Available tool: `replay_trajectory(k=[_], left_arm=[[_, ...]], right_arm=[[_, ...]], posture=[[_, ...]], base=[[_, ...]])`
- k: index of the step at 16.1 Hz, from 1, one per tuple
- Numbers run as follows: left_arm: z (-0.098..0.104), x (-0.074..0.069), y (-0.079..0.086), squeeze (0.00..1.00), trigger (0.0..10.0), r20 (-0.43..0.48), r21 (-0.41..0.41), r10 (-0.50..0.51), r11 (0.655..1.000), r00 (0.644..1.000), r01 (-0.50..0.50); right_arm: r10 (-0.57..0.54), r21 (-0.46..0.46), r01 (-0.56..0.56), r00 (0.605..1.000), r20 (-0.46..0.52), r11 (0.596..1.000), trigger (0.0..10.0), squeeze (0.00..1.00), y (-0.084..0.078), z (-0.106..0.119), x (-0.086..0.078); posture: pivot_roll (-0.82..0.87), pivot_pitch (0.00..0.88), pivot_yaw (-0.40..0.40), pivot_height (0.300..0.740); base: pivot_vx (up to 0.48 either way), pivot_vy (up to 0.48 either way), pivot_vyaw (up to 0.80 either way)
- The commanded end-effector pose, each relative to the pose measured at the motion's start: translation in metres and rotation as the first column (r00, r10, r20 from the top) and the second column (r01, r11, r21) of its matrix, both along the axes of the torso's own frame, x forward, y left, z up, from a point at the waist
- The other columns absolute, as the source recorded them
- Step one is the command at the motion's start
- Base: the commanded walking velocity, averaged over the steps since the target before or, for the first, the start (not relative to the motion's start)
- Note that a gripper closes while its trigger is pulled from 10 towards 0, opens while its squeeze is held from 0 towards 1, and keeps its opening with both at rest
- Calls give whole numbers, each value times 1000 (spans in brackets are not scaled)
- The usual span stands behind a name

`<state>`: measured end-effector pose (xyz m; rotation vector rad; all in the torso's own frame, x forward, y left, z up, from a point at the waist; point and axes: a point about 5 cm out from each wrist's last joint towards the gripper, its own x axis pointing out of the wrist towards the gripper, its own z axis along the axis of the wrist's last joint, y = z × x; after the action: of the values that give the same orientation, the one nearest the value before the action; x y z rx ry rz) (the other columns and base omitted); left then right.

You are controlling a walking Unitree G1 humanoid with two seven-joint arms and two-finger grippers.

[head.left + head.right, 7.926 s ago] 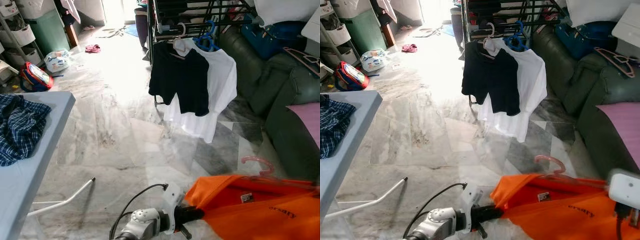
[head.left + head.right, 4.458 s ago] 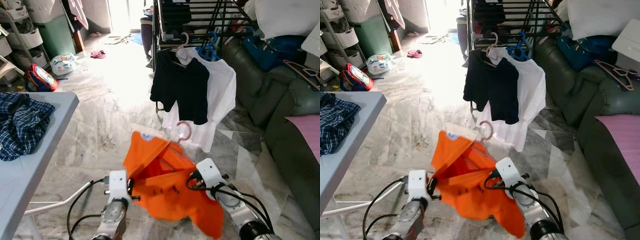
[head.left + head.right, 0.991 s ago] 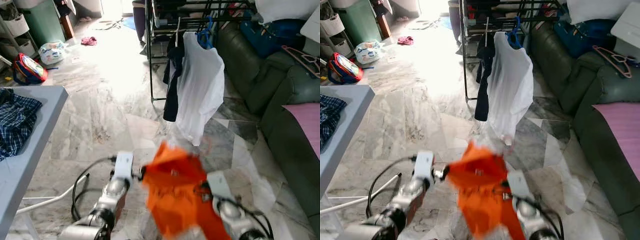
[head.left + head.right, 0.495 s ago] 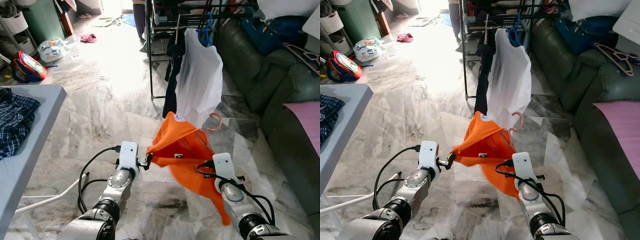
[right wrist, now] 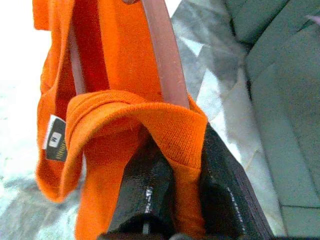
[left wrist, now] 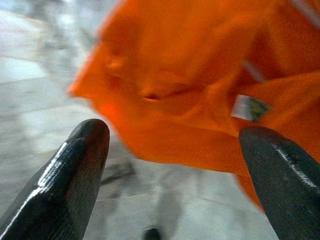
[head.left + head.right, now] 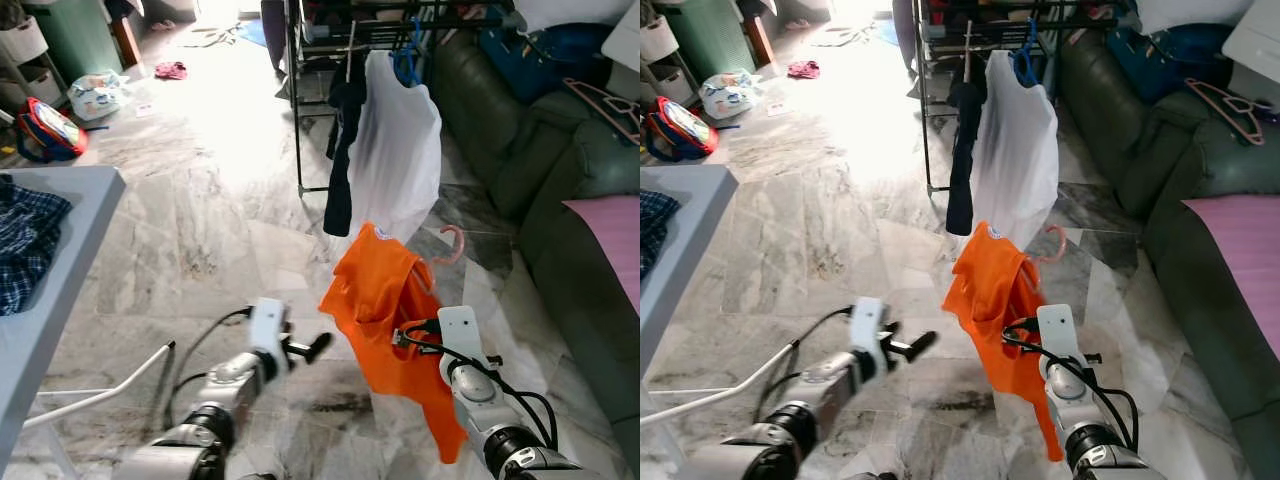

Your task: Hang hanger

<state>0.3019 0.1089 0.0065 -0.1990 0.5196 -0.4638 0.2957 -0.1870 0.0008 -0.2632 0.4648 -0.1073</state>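
At frame centre, the right gripper (image 5: 172, 192) clenches the orange shirt (image 7: 385, 300) and its pink hanger (image 7: 452, 243), hook raised toward the rack (image 7: 400, 20) at top centre, while the released left gripper (image 7: 312, 348) hangs apart, lower left.

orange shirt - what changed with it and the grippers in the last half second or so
The left gripper has let go of the orange shirt and now sits open and apart from it, so the shirt's left edge has dropped and the cloth hangs narrower. The right gripper stays shut on the shirt's collar and pink hanger. The white shirt still hangs on the rack.
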Motion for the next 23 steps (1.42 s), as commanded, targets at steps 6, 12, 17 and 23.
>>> replay_trajectory(k=[6, 12, 17, 23], left_arm=[[-43, -40, 63, 0, 10000, -79, 433, 299, 870, 951, -237], [-63, -67, 61, 0, 10000, -150, 524, 255, 840, 955, -142], [-68, -74, 62, 0, 10000, -179, 515, 257, 847, 950, -132], [-72, -83, 68, 0, 10000, -204, 533, 247, 840, 947, -104]], right_arm=[[40, 59, -24, 955, -295, 998, 10000, 0, 4, -55, -61], [54, 119, -9, 923, -381, 993, 10000, 0, 5, -67, -79], [154, 148, -107, 922, -355, 983, 10000, 0, 23, -63, -69], [162, 153, -110, 909, -383, 982, 10000, 0, 28, -69, -78]], posture=[[-5, 94, -20, 740], [33, 50, -40, 740], [56, 51, -52, 740], [47, 60, -44, 740]], base=[[0, 0, 0], [0, 0, 0], [0, -53, 213], [0, -315, 90]])
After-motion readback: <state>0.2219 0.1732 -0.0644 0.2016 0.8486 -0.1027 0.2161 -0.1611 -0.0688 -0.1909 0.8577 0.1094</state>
